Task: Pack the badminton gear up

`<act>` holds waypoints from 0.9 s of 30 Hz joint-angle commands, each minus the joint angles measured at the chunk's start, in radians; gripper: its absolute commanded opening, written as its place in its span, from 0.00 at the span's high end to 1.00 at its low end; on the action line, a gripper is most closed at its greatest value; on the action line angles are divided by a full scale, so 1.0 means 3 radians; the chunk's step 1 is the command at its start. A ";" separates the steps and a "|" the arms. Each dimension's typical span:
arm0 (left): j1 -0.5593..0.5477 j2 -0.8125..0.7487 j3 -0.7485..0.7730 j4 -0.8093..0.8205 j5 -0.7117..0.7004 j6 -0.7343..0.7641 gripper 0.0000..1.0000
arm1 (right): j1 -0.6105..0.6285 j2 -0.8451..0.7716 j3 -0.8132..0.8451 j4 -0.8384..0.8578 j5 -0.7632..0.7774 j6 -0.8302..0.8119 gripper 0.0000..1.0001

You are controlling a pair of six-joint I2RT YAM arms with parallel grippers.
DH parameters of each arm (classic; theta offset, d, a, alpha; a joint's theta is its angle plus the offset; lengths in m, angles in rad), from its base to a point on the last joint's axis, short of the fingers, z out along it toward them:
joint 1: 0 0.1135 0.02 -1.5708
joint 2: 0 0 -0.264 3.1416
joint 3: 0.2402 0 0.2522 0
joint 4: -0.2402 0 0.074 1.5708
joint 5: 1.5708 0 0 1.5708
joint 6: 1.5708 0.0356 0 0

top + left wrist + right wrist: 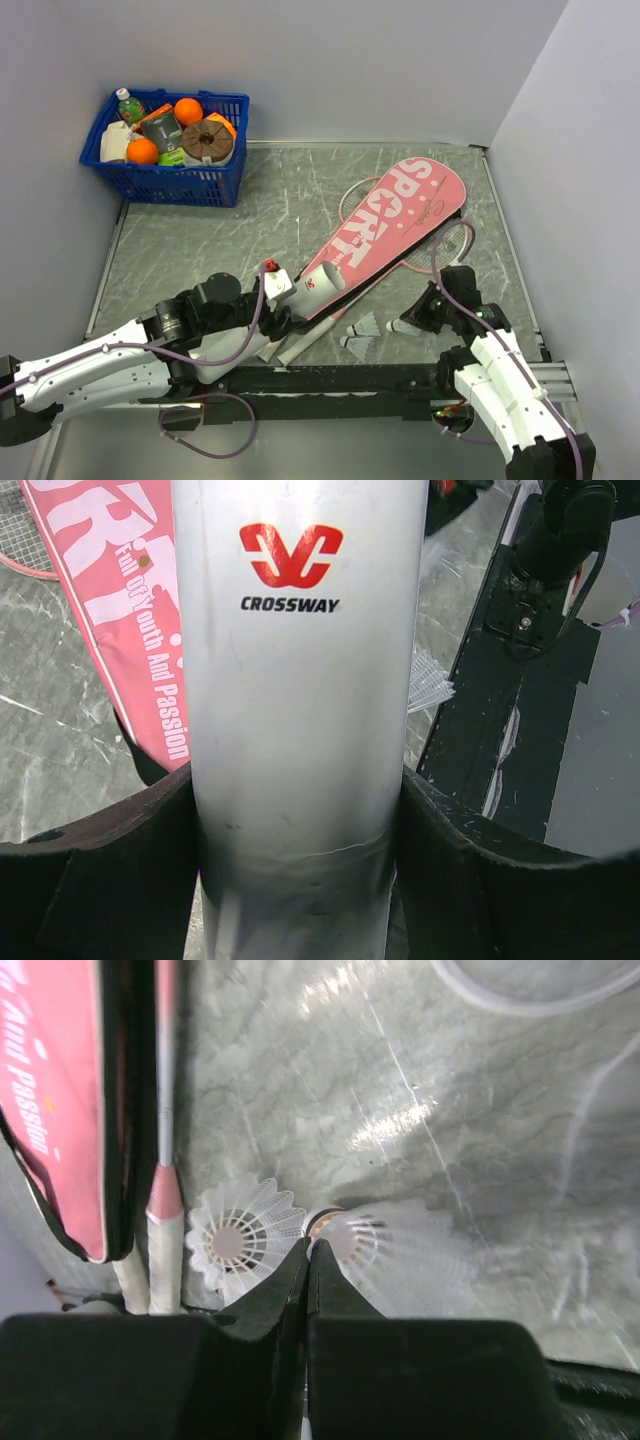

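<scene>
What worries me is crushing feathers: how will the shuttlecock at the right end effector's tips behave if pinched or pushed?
Probably light: the shuttlecock is mostly thin open feathers, so a nudge would send it skidding. Lying on its side on the table, its cone may roll in an arc. The feather skirt looks crushable; the cork tip seems the safer grip.

I read "SPORT" in big white letters along the long pink fabric racket bag (395, 220), which lies toward the far right corner of the table (200, 250). A smaller white line on the same bag says "Full Of Youth And Passion". The white cylindrical tube (300, 740) carries a red emblem and, under it, "CROSSWAY" in black.
</scene>
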 commanded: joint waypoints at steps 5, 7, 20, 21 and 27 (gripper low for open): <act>-0.0016 0.0086 0.0140 0.0148 0.0226 0.0055 0.99 | 0.0017 -0.0120 0.1196 -0.0708 0.0549 -0.0555 1.00; -0.0016 0.0096 0.0140 0.0143 0.0328 0.0090 0.99 | 0.0022 -0.0064 0.1502 -0.0745 0.0519 -0.0749 1.00; -0.0144 0.0153 0.0094 0.0164 0.0676 0.0285 0.99 | 0.0027 0.0233 0.2287 -0.0495 -0.1280 -0.1517 1.00; -0.0149 0.0168 0.0099 0.0159 0.0697 0.0290 0.99 | 0.0027 0.0238 0.2307 -0.0469 -0.1393 -0.1517 1.00; -0.0154 0.0239 0.0124 0.0158 0.0748 0.0285 0.99 | 0.0281 0.0294 0.2470 -0.0397 -0.1701 -0.1450 1.00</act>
